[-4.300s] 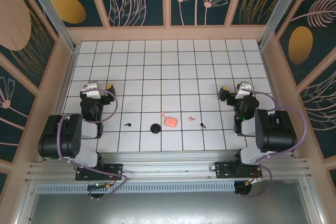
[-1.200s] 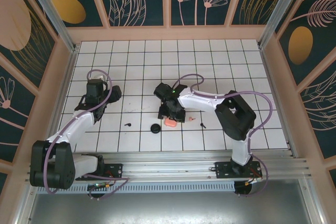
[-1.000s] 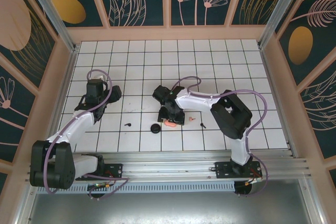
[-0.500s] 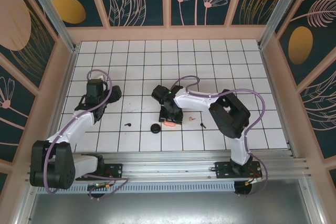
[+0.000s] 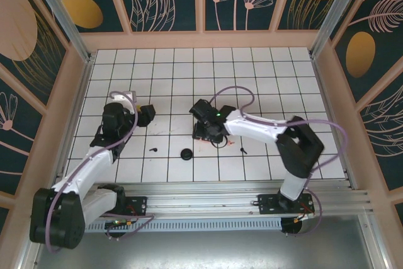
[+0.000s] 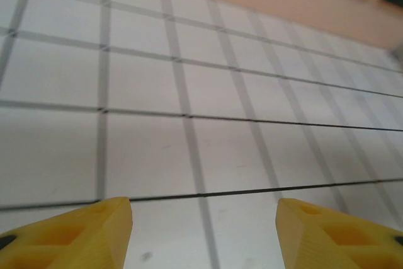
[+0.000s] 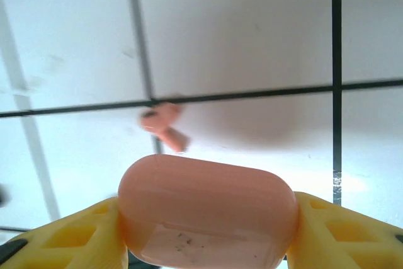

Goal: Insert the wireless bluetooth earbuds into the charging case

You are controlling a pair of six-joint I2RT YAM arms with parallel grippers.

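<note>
My right gripper [image 7: 208, 218] is shut on the salmon-pink charging case [image 7: 208, 212], its lid closed, with a yellow finger pressed against each end. A pink earbud [image 7: 162, 125] lies on the tile line just beyond the case. From above, the right gripper [image 5: 205, 133] hangs over the middle tiles and hides the case. Another pink earbud [image 5: 230, 143] and a black earbud [image 5: 244, 150] lie to its right. A second black earbud [image 5: 153, 150] lies to the left. My left gripper [image 5: 148, 113] is open over bare tiles, its fingertips [image 6: 94, 231] wide apart with nothing between them.
A black round disc [image 5: 186, 154] sits on the floor just near of the right gripper. The white tiled floor [image 5: 252, 86] is fenced by wooden walls [image 5: 201, 40] on three sides. A cable loop of the right arm droops beside the pink earbud.
The right gripper has closed on the pink case and carried it slightly away from the disc. The left arm has shifted toward the middle, and its jaws have narrowed somewhat.
</note>
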